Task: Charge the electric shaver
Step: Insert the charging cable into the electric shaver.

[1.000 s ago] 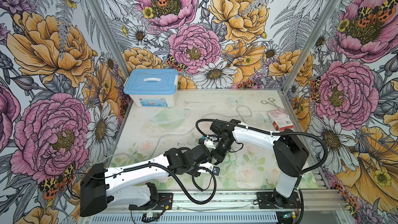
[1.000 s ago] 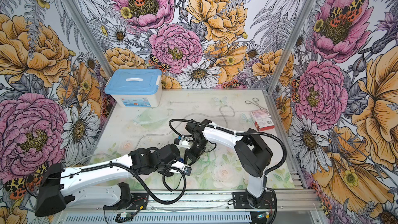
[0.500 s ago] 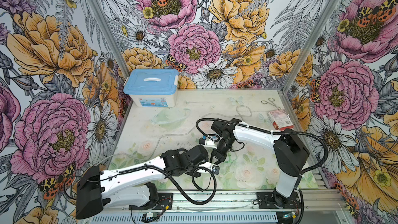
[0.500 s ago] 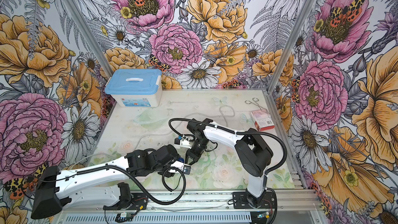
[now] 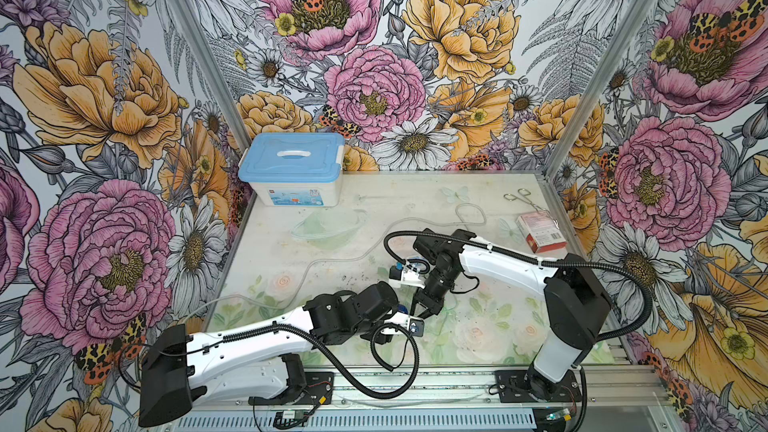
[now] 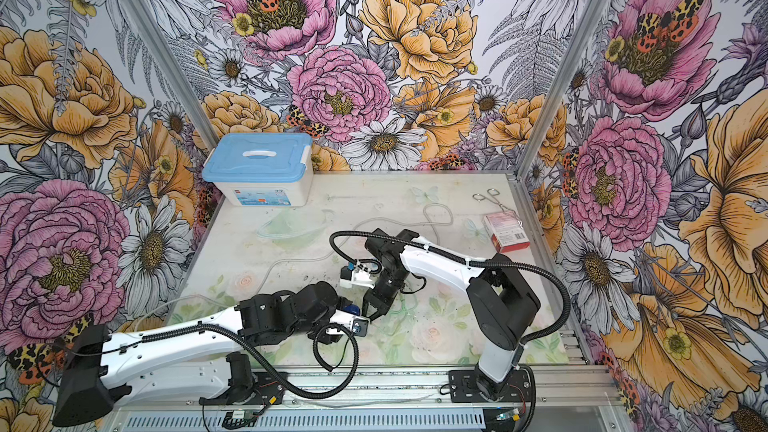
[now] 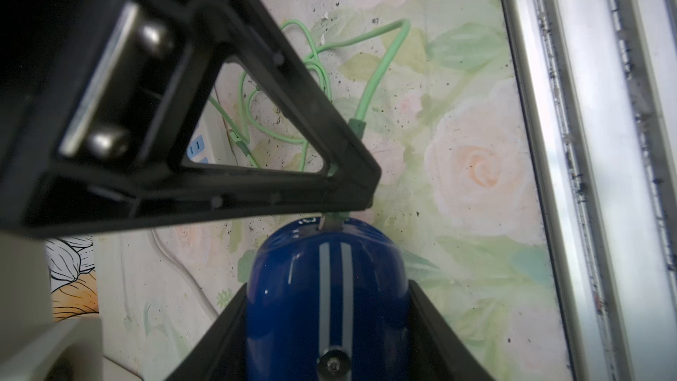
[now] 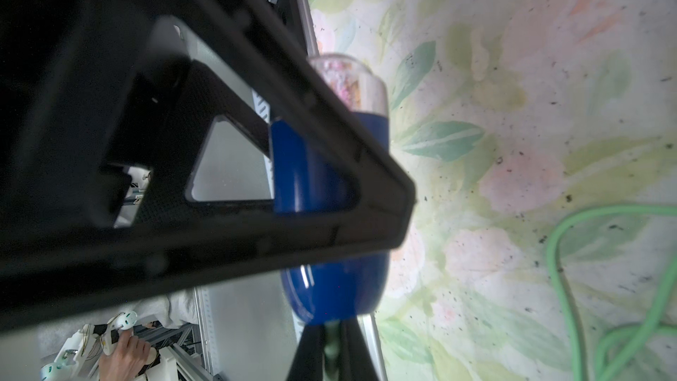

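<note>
Barely anything is altered: the shaver (image 7: pixel 326 302), low at centre, is kept clamped by the half-spread left gripper (image 7: pixel 327 287), the plug (image 7: pixel 331 222) pinched at its tip by the closed right gripper (image 8: pixel 331 335); seating seems unfinished.

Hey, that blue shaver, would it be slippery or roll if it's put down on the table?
Likely slippery: the shaver has a glossy shell with bright highlights. Its rounded body would probably roll on the flat table. The green cable at its end might tug it.
</note>
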You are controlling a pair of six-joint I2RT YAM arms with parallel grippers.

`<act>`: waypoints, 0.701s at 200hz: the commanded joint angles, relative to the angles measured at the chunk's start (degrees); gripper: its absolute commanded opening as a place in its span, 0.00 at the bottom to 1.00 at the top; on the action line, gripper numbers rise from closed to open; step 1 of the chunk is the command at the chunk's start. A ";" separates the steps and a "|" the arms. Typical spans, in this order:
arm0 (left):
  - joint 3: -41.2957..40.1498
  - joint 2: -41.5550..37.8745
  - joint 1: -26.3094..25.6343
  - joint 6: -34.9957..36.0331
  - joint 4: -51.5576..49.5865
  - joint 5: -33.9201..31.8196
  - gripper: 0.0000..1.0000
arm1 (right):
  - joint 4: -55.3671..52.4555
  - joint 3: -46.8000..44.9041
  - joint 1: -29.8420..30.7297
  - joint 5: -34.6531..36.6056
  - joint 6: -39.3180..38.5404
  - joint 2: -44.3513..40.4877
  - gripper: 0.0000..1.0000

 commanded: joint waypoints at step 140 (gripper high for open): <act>2.37 2.72 -6.15 0.71 16.34 12.75 0.00 | 10.19 9.28 0.88 -1.08 2.24 4.86 0.00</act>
